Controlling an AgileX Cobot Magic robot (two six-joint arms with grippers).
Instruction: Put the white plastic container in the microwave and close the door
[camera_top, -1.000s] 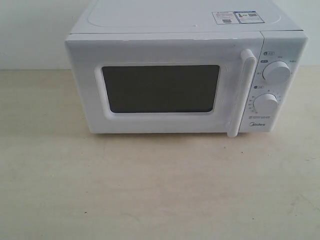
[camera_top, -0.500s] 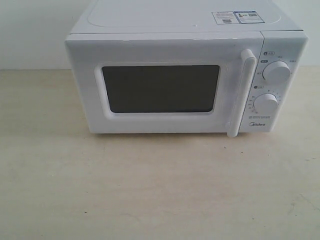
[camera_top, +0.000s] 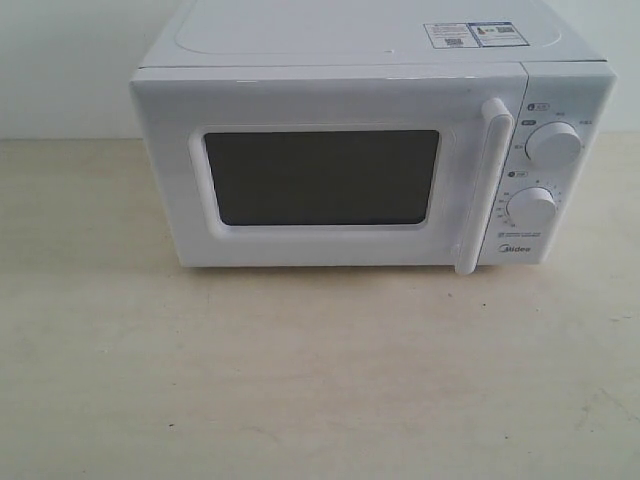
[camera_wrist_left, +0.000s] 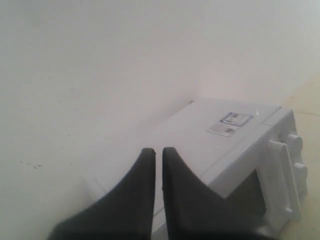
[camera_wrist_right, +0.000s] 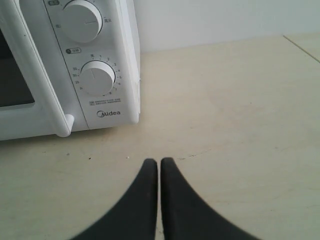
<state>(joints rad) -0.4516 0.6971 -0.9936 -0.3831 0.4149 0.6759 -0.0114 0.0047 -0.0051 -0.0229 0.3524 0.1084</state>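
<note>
Nothing has shifted since the earlier exterior frames: the microwave (camera_top: 372, 100) stands in the same spot on the pale table (camera_top: 320, 380), its door (camera_top: 320, 178) shut flush as before.

The left pincer (camera_wrist_left: 157, 150) has its two dark fingers (camera_wrist_left: 135, 195) drawn together with only a thin slit between them, and nothing is held. It hangs above the height of the oven's roof. Ahead of its tips and lower down lies the microwave's flat top with the stickers (camera_wrist_left: 230, 122), and past those the door's bar handle (camera_wrist_left: 280, 175). A bare white wall (camera_wrist_left: 100, 60) fills the space beyond the tips.

On the door, the window (camera_top: 322, 177) is too dark to tell what sits inside. Next come the upright handle and then the two round dials, one (camera_top: 553, 144) above the other (camera_top: 531, 208).

The right pincer (camera_wrist_right: 159, 161) is closed too, finger against finger, empty, low over the table. The microwave's dial-side front corner stands ahead of its tips and off to the side of the left arm, well apart from them. The stretch of table straight ahead of the tips runs to the wall.

Neither pincer shows in the exterior view.
</note>
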